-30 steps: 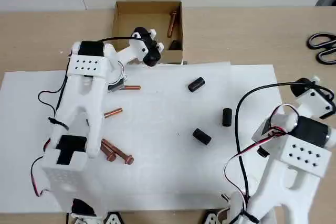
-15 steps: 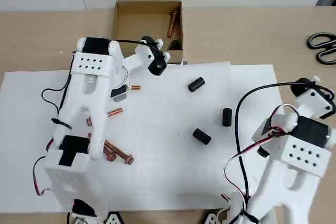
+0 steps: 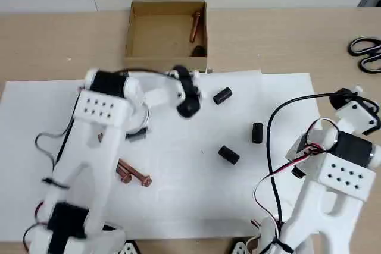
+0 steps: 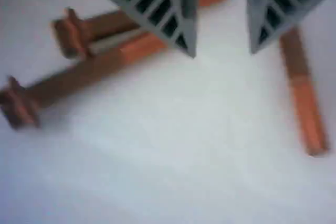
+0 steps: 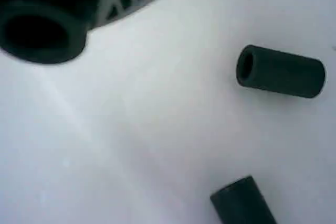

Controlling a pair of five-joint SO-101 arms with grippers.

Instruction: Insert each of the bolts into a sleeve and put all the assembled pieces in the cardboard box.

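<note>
Left arm [image 3: 95, 141] drawn back from cardboard box [image 3: 128, 28] at bench far edge, toward near edge; now covers bolts exposed earlier. Left jaws parted wide, empty, above loose bolts [image 4: 89, 71] on white mat [image 3: 178, 200]. Right jaws closed on sleeve [image 5: 39, 32]; right arm unmoved. Three sleeves [image 3: 222, 95] lie mid-mat. One bolt [image 3: 195, 27] in box.

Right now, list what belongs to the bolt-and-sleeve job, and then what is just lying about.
Job: cardboard box with one bolt in it; loose bolts; three loose sleeves; fourth sleeve held in the right claw.
Lying about: scissors; the white sheet is merely the work surface.
</note>
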